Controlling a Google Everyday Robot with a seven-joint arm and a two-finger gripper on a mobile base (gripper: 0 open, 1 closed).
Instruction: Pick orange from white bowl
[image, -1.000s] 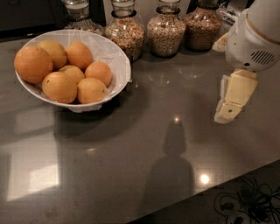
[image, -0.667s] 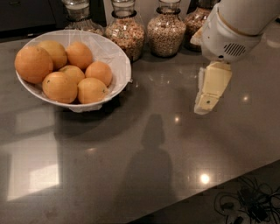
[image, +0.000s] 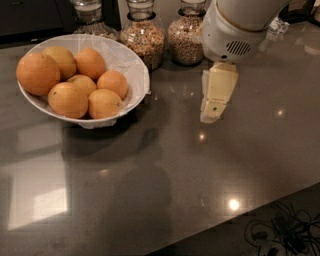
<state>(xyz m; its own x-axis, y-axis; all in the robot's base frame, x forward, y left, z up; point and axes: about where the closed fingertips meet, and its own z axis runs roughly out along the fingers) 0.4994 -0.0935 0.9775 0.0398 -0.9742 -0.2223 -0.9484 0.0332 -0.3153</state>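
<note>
The white bowl (image: 131, 62) with a crinkled liner stands at the upper left of the grey counter and holds several oranges. The orange (image: 38, 74), the largest and deepest in colour, lies at the bowl's left edge. A paler yellowish one (image: 60, 58) lies behind it, with smaller ones beside. My gripper (image: 212, 111) hangs from the white arm at upper right, fingers pointing down over the counter, well to the right of the bowl and holding nothing.
Glass jars of grains (image: 143, 34) (image: 186, 31) stand in a row behind the bowl, a further jar (image: 90, 15) at the back left. The counter's front edge runs diagonally at lower right, with cables (image: 280, 230) on the floor below.
The arm and gripper have moved left, toward the bowl. The bowl and oranges lie in the same arrangement.
</note>
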